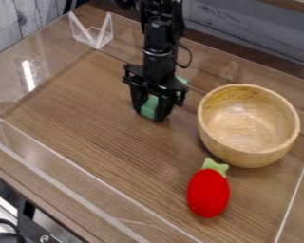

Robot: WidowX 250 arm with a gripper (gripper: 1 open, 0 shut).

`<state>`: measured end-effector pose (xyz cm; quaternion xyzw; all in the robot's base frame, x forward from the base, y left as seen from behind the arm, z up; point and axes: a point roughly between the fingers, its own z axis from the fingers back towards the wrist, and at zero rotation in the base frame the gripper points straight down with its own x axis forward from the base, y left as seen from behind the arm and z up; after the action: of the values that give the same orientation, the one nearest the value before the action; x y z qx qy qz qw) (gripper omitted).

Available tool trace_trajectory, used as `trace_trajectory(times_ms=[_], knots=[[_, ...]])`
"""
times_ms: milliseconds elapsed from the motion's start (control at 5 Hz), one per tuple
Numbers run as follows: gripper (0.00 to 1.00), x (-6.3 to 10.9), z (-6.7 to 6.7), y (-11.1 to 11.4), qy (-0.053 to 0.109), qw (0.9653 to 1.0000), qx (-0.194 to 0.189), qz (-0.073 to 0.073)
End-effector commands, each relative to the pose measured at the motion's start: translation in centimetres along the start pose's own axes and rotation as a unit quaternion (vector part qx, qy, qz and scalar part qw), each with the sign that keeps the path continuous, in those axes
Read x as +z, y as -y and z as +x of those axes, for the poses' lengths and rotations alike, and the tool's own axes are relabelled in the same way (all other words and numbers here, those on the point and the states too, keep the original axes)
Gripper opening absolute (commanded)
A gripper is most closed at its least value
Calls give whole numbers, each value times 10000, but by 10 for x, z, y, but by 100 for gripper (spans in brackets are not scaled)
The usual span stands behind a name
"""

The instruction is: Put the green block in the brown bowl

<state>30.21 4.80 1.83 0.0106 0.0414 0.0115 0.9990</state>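
The gripper (pixel 152 109) points straight down at the bench (pixel 79 123), left of the middle of the scene. Its two dark fingers (pixel 138 102) stand one on each side of the green block (pixel 152 106), which lies flat on the wood between them. Only a small part of the block shows, because the fingers cover most of it. The fingers look close around the block, but I cannot tell whether they already press on it or are a little apart from it.

The important relation is this: the block is directly under the gripper, not to one side, so no sideways move seems needed before the grasp. The long axis of the block appears to run from near-left to far-right, across the line between the fingers, so they would close on its narrow width. This is my reading; the covered part makes it uncertain.

The brown bowl (pixel 250 123) stands to the right of the gripper, near but not touching it, and it is empty. A red strawberry toy (pixel 209 191) lies nearer to the camera, in front of the bowl. In my judgement, after a firm grip the block must go up and then right, over the thick rim.
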Motion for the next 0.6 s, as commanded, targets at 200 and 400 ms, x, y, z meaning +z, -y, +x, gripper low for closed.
trace_trajectory(times_ms=[200,400], knots=[[0,18,0,15,402,9983,-415,9],[0,20,0,20,460,9984,-320,-5]])
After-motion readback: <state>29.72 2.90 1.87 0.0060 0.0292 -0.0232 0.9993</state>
